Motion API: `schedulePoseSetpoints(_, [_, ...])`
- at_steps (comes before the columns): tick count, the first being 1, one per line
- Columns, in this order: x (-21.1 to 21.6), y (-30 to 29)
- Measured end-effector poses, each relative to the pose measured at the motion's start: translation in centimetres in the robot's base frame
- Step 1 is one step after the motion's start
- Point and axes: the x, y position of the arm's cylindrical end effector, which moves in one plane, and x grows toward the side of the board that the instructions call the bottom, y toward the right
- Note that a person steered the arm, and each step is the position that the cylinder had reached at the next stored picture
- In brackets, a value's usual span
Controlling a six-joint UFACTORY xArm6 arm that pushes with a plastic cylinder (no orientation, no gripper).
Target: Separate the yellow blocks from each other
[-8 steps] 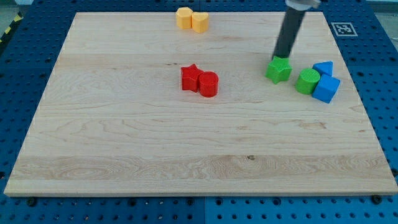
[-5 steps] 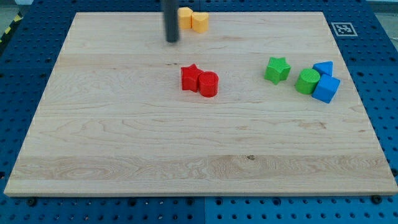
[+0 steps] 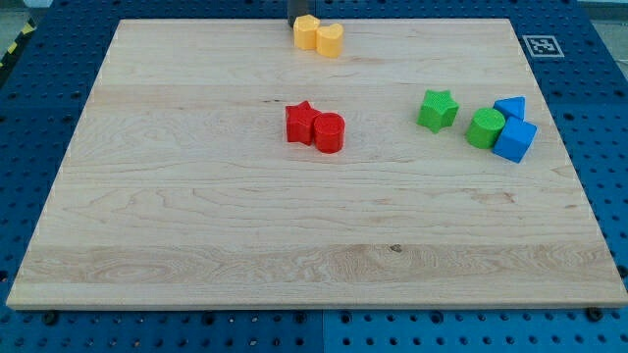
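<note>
Two yellow blocks sit touching near the board's top edge: a left, hexagon-like one and a right, rounder one. My tip is at the view's top edge, right against the upper left side of the left yellow block. Only a short piece of the dark rod shows. The wooden board carries all the blocks.
A red star touches a red cylinder at the board's middle. At the view's right are a green star, a green cylinder and two blue blocks clustered together.
My tip went from the green star across to the board's top, left of the yellow blocks. It now presses the left yellow block; both yellow blocks slid slightly right and down, still touching.
</note>
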Motion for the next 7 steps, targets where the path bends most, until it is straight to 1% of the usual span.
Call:
schedulePoseSetpoints(1, [2.5, 0.0])
schedulePoseSetpoints(3, [3.0, 3.5])
schedulePoseSetpoints(5, [5.2, 4.7])
schedulePoseSetpoints(6, [6.1, 6.5])
schedulePoseSetpoints(7, [8.5, 8.5])
